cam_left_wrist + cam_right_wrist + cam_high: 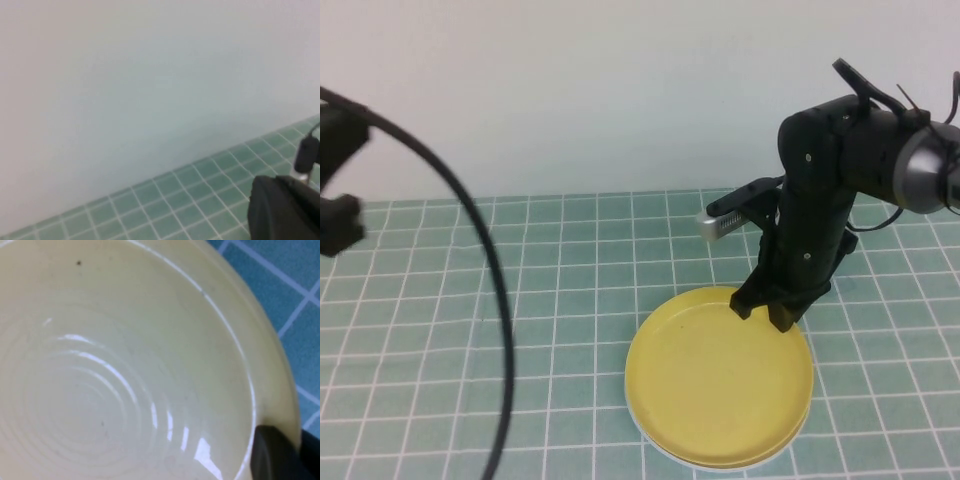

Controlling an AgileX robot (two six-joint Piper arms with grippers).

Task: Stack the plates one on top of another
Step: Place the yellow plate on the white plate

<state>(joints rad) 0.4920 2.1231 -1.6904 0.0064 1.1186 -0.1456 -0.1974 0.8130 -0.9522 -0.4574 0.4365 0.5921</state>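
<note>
Yellow plate [718, 380] stacked on a pale plate [665, 447], near right of the mat [570, 300].
Right gripper [767, 308] is seen clamped on the yellow plate's far rim; concentric rings are revealed only by its wrist view. Left gripper, closed, is moving at far left.

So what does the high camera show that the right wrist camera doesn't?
Only the high view shows the whole yellow plate lying on a pale plate rim, the right gripper shut on its far rim, and the left arm raised at the table's left edge; the left gripper is in sight. Only the right wrist view shows the plate's inner rings. Both show the green grid mat.
</note>
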